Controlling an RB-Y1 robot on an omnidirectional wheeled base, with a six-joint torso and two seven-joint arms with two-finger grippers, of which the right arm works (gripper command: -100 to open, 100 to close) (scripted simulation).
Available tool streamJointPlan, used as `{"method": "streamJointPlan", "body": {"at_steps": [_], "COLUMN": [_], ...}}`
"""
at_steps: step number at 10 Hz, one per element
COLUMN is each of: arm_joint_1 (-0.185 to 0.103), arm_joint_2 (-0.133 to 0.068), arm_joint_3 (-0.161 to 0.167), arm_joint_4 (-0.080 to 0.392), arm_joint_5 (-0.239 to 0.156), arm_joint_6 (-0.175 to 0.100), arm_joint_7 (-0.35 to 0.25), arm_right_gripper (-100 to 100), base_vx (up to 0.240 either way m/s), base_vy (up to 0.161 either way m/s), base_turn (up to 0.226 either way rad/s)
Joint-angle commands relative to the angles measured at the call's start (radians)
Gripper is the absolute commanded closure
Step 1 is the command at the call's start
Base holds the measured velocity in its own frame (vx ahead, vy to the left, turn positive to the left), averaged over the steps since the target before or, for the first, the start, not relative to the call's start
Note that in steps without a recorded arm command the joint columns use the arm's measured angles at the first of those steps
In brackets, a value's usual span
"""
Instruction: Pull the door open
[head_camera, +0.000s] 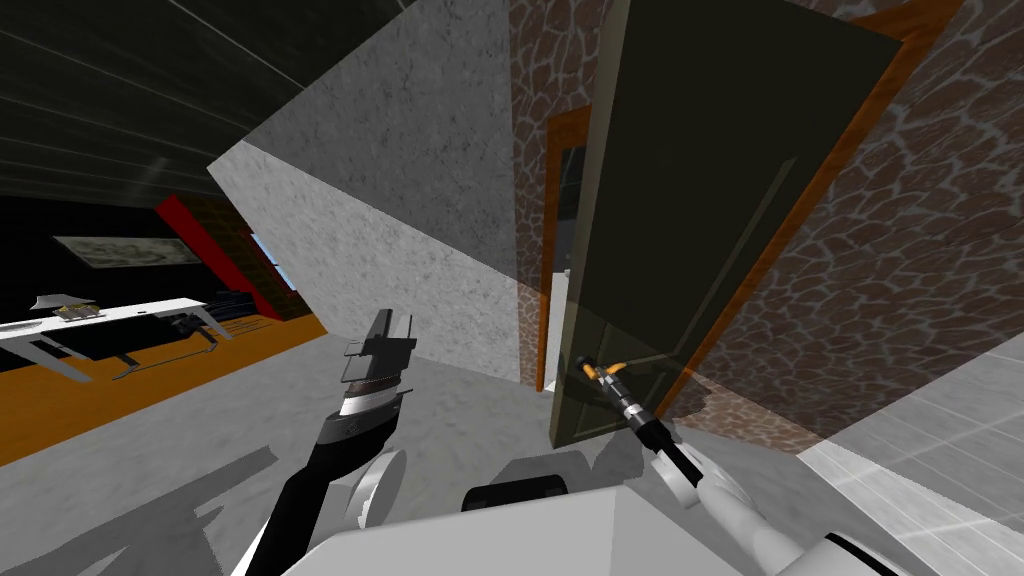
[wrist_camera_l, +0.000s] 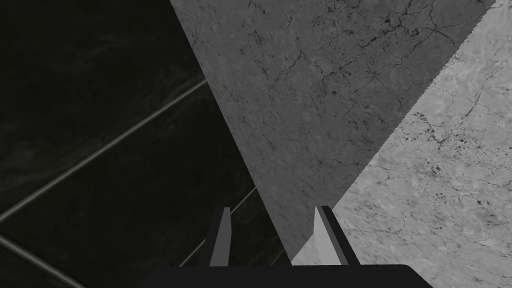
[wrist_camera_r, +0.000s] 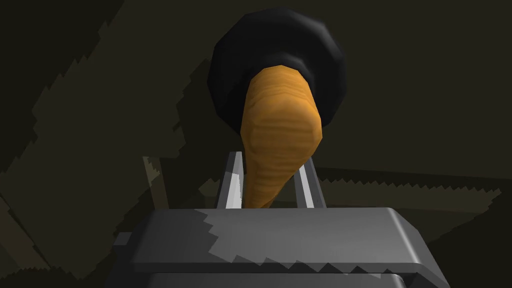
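A dark olive door (head_camera: 700, 200) stands ajar from its orange-brown frame (head_camera: 850, 140) in a wall of brown stone pattern. Low on the door, an orange lever handle (head_camera: 608, 371) sticks out from a black round base (wrist_camera_r: 280, 55). My right gripper (head_camera: 600, 377) is at that lever; in the right wrist view its two fingers press the sides of the orange lever (wrist_camera_r: 272, 150), so my right gripper (wrist_camera_r: 270, 187) is shut on it. To the left of the door my left gripper (head_camera: 392, 325) is raised, and its fingers (wrist_camera_l: 221, 240) stand open with nothing between them.
A grey stone-look wall (head_camera: 400, 200) runs left of the doorway, with a narrow gap (head_camera: 558, 260) beside the door's edge. Far left, a white table (head_camera: 100, 320) stands on an orange floor. Grey floor (head_camera: 200, 430) lies around me, pale tiles (head_camera: 940, 420) at the right.
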Motion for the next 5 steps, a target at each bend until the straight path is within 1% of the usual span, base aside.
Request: {"method": "streamJointPlan", "body": {"at_steps": [1, 2, 3, 4, 5], "arm_joint_1": [-0.007, 0.003, 0.008, 0.02, 0.031], "arm_joint_2": [-0.002, -0.012, -0.017, -0.028, -0.039], "arm_joint_3": [0.007, 0.012, 0.015, 0.022, 0.028], "arm_joint_4": [0.03, 0.034, 0.037, 0.042, 0.047], "arm_joint_5": [0.002, 0.002, 0.001, 0.001, 0.001], "arm_joint_6": [-0.032, -0.052, -0.064, -0.087, -0.111], "arm_joint_7": [-0.006, -0.014, -0.018, -0.027, -0.035], "arm_right_gripper": [100, 100, 100, 100, 100], "base_vx": [-0.155, -0.134, -0.132, -0.149, -0.17], "base_vy": [-0.08, -0.078, -0.063, -0.074, -0.087], "base_turn": [0.111, 0.13, 0.115, 0.122, 0.182]}}
